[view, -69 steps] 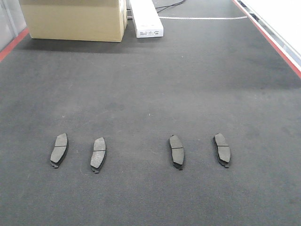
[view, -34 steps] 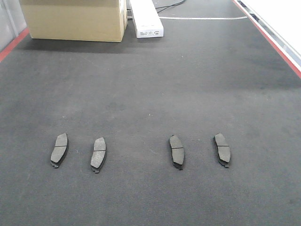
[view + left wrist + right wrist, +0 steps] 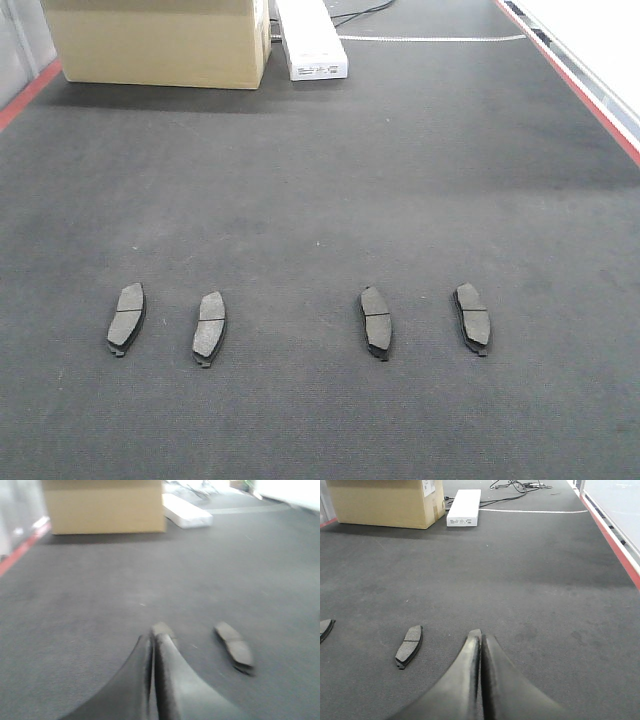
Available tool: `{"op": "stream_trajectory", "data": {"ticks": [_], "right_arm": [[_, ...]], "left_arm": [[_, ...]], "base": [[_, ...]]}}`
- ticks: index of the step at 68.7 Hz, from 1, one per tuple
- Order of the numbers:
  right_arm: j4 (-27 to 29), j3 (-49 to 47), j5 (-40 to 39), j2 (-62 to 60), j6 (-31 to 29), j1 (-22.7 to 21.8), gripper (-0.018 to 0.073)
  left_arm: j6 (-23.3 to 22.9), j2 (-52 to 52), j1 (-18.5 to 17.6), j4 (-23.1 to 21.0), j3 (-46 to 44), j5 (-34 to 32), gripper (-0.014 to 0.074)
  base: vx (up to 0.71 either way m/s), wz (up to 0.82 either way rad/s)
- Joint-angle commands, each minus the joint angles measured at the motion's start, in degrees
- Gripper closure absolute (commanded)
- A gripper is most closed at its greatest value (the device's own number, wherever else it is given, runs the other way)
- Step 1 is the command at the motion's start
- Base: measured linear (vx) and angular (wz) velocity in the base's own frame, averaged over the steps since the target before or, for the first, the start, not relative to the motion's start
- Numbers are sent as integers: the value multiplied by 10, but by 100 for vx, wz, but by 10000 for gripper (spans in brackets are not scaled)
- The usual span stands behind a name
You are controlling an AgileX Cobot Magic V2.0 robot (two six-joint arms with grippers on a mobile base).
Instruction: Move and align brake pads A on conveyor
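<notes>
Left pincer point(image 3: 152, 642) and right pincer point(image 3: 481, 639): closed, empty. Four dark grey curved brake pads point(image 3: 376, 321): likely stiff, dense; grip across long edges.

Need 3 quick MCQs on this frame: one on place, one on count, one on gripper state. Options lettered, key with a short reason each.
1. Where does the cardboard box stand on the conveyor?
A. far left corner
B. far right corner
C. between the pads

2. How many brake pads lie on the conveyor?
A. two
B. three
C. four

3. What state is the right gripper in?
A. shut on a pad
B. shut, holding nothing
C. wide open

Key:
1 A: in the front view the box sits at the far left, beside the white box.
2 C: the front view shows a row of four brake pads.
3 B: its fingers meet with nothing between them; the left gripper looks the same, though its view is blurred.
</notes>
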Motion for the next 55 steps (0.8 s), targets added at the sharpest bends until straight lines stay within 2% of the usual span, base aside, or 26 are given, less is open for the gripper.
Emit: {"op": "stream_trajectory", "data": {"ticks": [1, 7, 10, 17, 55], "right_arm": [[-16, -13, -37, 8, -6, -4, 571], [-16, -13, -37, 8, -6, -4, 571], [-16, -13, -37, 8, -6, -4, 571], [-16, -13, -38, 8, -6, -4, 571], [-16, -11, -37, 7, -6, -4, 571]], "left_arm": [[-21, 6, 24, -10, 30, -127, 603], [-24, -31, 41, -15, 69, -167, 603], [-21, -70, 47, -15, 67, -131, 603], [-2, -130, 53, -15, 67, -93, 603], [-4, -124, 53, -15, 66, -71, 603]], "base": [[0, 0], [0, 0], [0, 0], [0, 0], [0, 0]]}}
